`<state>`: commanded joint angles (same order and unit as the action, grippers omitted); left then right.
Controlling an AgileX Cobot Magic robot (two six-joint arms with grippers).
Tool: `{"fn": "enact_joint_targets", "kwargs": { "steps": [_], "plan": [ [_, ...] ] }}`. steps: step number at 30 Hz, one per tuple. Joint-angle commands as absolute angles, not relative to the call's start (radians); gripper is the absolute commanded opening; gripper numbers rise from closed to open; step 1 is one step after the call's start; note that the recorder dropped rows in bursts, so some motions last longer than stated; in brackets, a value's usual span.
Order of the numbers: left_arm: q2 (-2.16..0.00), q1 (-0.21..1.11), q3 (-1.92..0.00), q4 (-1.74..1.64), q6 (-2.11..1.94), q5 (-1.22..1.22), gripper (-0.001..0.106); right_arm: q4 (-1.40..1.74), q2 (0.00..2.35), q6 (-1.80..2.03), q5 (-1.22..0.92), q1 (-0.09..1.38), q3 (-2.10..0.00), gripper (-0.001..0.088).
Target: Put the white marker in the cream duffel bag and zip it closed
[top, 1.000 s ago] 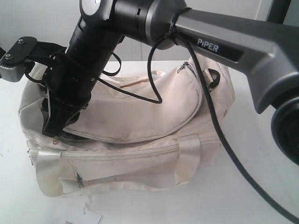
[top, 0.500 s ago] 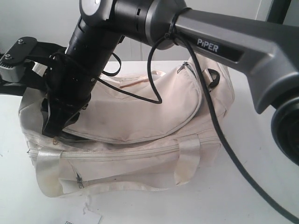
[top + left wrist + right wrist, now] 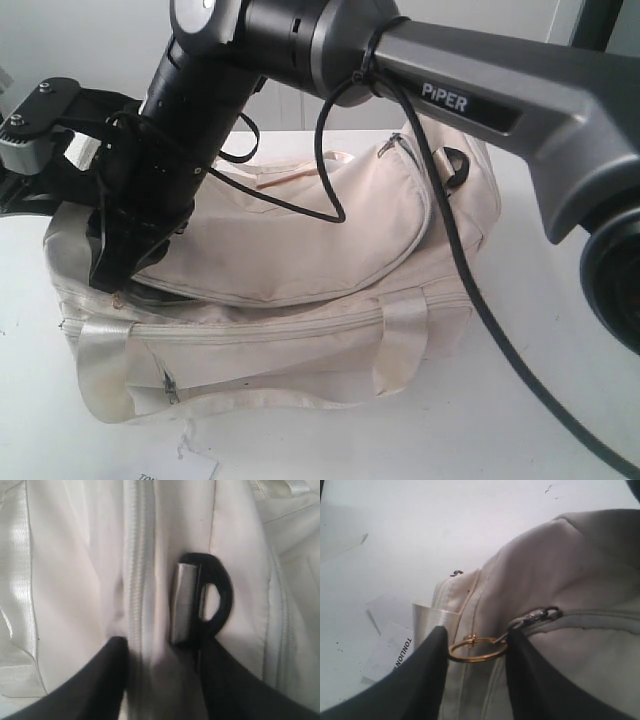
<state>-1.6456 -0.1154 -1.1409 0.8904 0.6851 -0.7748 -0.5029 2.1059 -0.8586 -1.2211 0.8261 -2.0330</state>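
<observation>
The cream duffel bag (image 3: 300,240) lies on the white table (image 3: 540,400), its curved top zip partly open at the left end. My right arm reaches across to that end. Its gripper (image 3: 110,285) (image 3: 476,635) is shut on the gold ring (image 3: 476,659) of the zip slider (image 3: 540,615). My left gripper (image 3: 162,652) is at the same end, hidden behind the right arm in the exterior view. It pinches the bag's fabric (image 3: 75,580) beside a zip (image 3: 135,555) and a black end clip (image 3: 222,595). The white marker is out of view.
A paper label (image 3: 180,465) (image 3: 390,652) lies on the table in front of the bag. The right arm's black cable (image 3: 470,270) hangs over the bag's right half. Another black clip (image 3: 458,165) sits at the bag's far right end.
The left arm's wrist has shifted slightly up and to the right, and the bag's left end has moved a little with it. The right gripper keeps its hold on the ring.
</observation>
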Motion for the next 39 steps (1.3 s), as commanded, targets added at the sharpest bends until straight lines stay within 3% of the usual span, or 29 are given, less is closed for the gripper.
{"fn": "enact_joint_targets", "kwargs": {
  "steps": [3,39],
  "plan": [
    [-1.646,-0.115,-1.141,0.905,0.719,-0.775,0.0,-0.503,2.106,-0.859,-1.221,0.826,-2.033,0.0],
    [-1.646,-0.115,-1.141,0.961,0.737,-0.756,0.0,-0.497,2.051,-0.66,-1.221,0.83,-1.974,0.0]
  ]
}}
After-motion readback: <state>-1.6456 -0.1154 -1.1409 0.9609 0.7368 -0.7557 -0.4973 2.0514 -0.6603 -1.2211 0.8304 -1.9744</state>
